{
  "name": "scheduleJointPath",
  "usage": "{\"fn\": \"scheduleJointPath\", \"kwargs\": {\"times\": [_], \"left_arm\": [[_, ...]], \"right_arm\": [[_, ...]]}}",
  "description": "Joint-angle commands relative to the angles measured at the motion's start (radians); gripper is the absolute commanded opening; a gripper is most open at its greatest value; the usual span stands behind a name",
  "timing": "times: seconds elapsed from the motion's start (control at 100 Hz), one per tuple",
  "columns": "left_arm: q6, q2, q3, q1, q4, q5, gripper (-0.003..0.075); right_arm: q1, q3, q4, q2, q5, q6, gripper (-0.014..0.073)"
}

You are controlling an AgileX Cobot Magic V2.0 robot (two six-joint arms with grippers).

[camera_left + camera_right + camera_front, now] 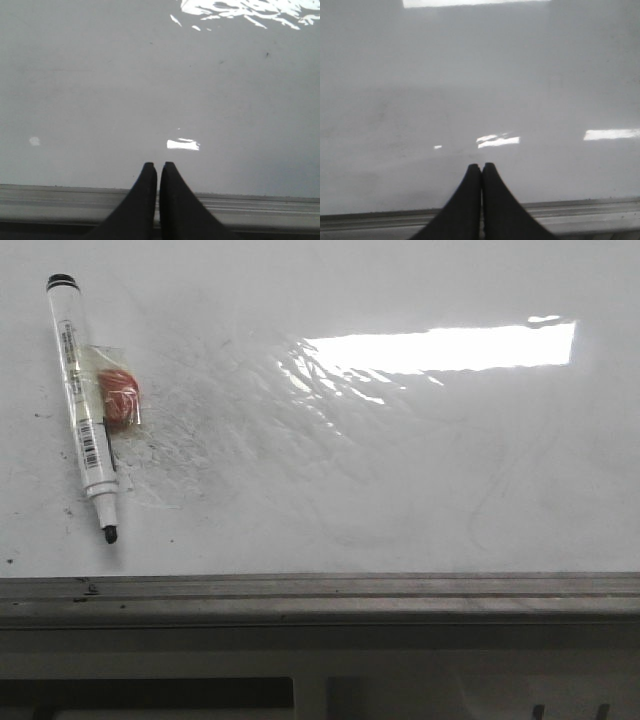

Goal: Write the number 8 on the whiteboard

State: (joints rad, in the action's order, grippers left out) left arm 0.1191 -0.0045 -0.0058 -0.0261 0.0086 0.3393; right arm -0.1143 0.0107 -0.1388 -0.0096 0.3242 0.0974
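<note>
Jaws clenched empty on both the left gripper [158, 167] and right gripper [482, 167] by the whiteboard [420, 490] rail, no number 8 drawn yet, so you must first fetch the marker [84, 405] near its far left corner.

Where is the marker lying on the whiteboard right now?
In the front view the marker lies flat at the far left of the whiteboard, uncapped tip toward the grey rail, with a small red piece taped against its right side.
</note>
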Motion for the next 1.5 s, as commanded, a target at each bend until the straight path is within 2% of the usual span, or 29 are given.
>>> {"fn": "scheduleJointPath", "kwargs": {"times": [0.0, 0.28, 0.5, 0.91, 1.15, 1.34, 1.49], "left_arm": [[0.011, -0.027, 0.039, 0.005, 0.000, -0.040, -0.0020], [0.011, -0.027, 0.039, 0.005, 0.002, -0.042, -0.0020], [0.011, -0.027, 0.039, 0.005, 0.071, -0.052, -0.0020], [0.011, -0.027, 0.039, 0.005, 0.046, -0.142, -0.0020], [0.011, -0.027, 0.039, 0.005, 0.056, -0.147, -0.0020], [0.011, -0.027, 0.039, 0.005, 0.033, -0.251, -0.0020], [0.011, -0.027, 0.039, 0.005, 0.007, -0.270, -0.0020]], "right_arm": [[-0.004, 0.013, -0.015, -0.023, -0.024, -0.004, -0.0064], [-0.004, 0.013, -0.015, -0.023, -0.024, -0.004, -0.0064], [-0.004, 0.013, -0.033, -0.023, -0.015, -0.004, -0.0064], [-0.004, 0.013, -0.022, -0.023, -0.173, -0.004, -0.0064], [-0.004, 0.013, -0.020, -0.023, -0.252, -0.004, -0.0064], [-0.004, 0.013, -0.020, -0.023, -0.279, -0.004, -0.0064], [-0.004, 0.013, 0.008, -0.023, -0.324, -0.002, -0.0064]]}}
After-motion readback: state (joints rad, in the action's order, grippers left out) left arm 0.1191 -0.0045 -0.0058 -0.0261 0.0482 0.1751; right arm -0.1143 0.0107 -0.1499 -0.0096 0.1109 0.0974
